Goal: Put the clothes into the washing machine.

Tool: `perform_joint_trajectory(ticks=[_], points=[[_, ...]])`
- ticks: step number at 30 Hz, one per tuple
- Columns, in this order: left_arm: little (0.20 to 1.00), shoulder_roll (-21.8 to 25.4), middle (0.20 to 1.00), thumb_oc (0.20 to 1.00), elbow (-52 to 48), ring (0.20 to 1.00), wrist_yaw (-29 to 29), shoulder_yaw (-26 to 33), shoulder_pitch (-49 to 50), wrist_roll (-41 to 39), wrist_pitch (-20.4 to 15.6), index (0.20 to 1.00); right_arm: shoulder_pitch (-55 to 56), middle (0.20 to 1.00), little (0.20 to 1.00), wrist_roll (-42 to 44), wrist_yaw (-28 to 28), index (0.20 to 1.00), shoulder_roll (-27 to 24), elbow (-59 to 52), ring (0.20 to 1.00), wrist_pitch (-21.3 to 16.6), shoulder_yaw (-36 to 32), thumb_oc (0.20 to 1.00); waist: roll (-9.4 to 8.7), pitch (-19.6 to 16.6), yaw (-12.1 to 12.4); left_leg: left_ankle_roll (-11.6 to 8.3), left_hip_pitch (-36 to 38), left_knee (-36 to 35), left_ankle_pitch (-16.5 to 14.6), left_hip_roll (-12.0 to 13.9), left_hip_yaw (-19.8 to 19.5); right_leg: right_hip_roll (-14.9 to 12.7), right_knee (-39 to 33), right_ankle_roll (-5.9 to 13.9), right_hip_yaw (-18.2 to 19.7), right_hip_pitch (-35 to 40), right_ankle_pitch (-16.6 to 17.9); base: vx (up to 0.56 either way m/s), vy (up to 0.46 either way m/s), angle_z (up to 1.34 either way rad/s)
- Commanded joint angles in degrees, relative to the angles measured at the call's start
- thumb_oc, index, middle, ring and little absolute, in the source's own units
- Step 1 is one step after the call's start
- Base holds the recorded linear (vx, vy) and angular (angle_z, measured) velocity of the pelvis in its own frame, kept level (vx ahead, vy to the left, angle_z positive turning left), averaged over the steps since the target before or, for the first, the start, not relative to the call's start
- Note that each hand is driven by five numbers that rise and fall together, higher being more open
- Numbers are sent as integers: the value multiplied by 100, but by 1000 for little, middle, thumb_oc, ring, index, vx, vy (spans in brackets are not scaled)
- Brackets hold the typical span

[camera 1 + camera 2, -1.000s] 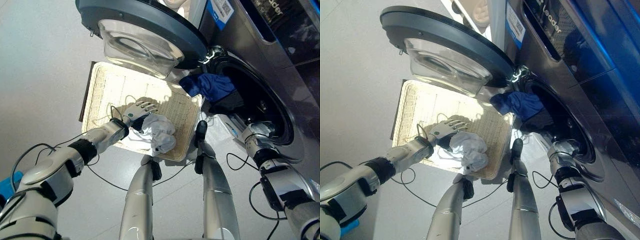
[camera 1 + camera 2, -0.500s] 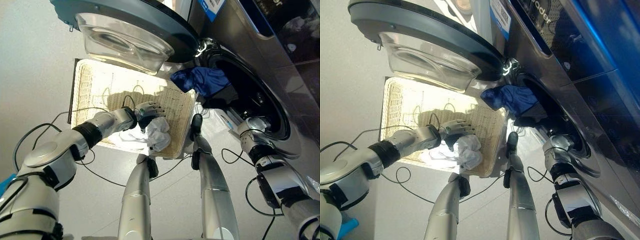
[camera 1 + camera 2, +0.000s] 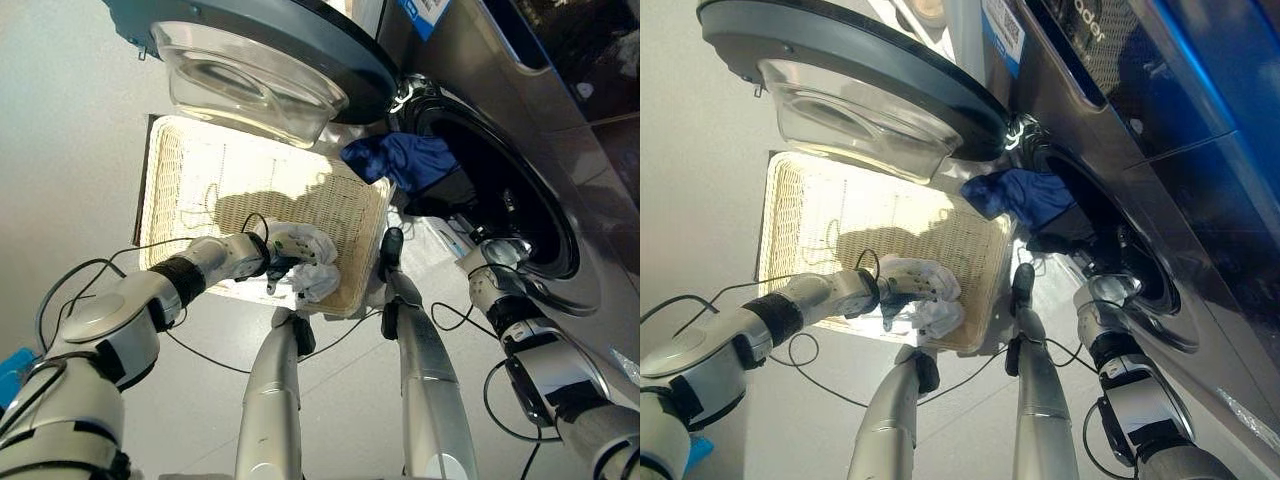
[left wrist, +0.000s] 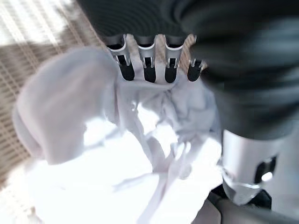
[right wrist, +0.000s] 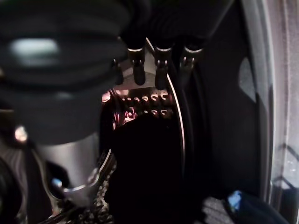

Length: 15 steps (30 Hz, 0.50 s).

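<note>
Since a second ago the left hand (image 3: 272, 252) has moved from the far side of the white cloth (image 3: 308, 262) onto it, and the fingers now lie on top of the cloth. In the left wrist view the fingers (image 4: 145, 63) point down onto the folds of the white cloth (image 4: 117, 154), with a thick fold rising on one side of them, but the hand is open, resting on the fabric. The cloth lies in the near right corner of the wicker basket (image 3: 190, 180), close to the rim nearest the robot. The basket sits flat on the pale floor (image 3: 70, 130), below the open round door (image 3: 270, 50) of the washing machine (image 3: 1160, 150).

The right hand (image 3: 488, 262) is at the lower edge of the drum opening (image 3: 500, 190), about where it was before. In the right wrist view its fingers (image 5: 160, 65) point into the dark drum and look fairly straight, holding nothing, with a dark garment (image 5: 145, 168) inside below them. A blue garment (image 3: 400, 160) hangs over the front lip of the opening, half in and half out, next to the door hinge and above the far right corner of the basket.
</note>
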Motion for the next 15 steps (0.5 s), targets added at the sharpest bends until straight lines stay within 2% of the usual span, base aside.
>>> perform_joint_trajectory(ticks=[1, 6, 8, 13, 15], points=[[1000, -33, 1000, 1000, 6, 1000, 40, 150, 271, 232, -320, 1000, 85, 1000, 1000, 163, -41, 1000, -128, -25, 1000, -330, -117, 1000, 14, -164, 113, -499, -73, -21, -101, -85, 119, 138, 356, 723, -233, 32, -258, 0, 0, 0], [1000, -66, 1000, 1000, 19, 1000, 384, 171, 378, 218, -162, 1000, 158, 1000, 1000, 298, 33, 1000, -133, -84, 1000, -416, -128, 1000, -5, -164, 136, -498, -181, -24, -85, -86, 86, 139, 349, 718, -231, -65, -229, 0, 0, 0], [1000, -120, 1000, 1000, 45, 1000, 694, 238, 427, 429, -62, 1000, 183, 1000, 1000, 345, 69, 1000, -121, -177, 1000, -432, -129, 1000, -19, -164, 141, -501, -244, -25, -75, -82, 69, 147, 353, 712, -224, -123, -222, 0, 0, 0], [1000, -222, 1000, 1000, 124, 1000, 918, 344, 458, 688, 99, 1000, 192, 1000, 1000, 550, 213, 1000, -125, -232, 1000, -443, -145, 1000, -38, -164, 149, -511, -345, -13, -64, -85, 26, 152, 374, 707, -209, -223, -210, 1, 3, 1], [1000, -289, 1000, 1000, 208, 1000, 1216, 362, 447, 1045, 154, 1000, 148, 1000, 1000, 524, 265, 1000, -123, -177, 1000, -503, -141, 1000, -44, -164, 156, -523, -406, -1, -52, -75, 9, 143, 387, 710, -217, -277, -202, 7, 18, 4]])
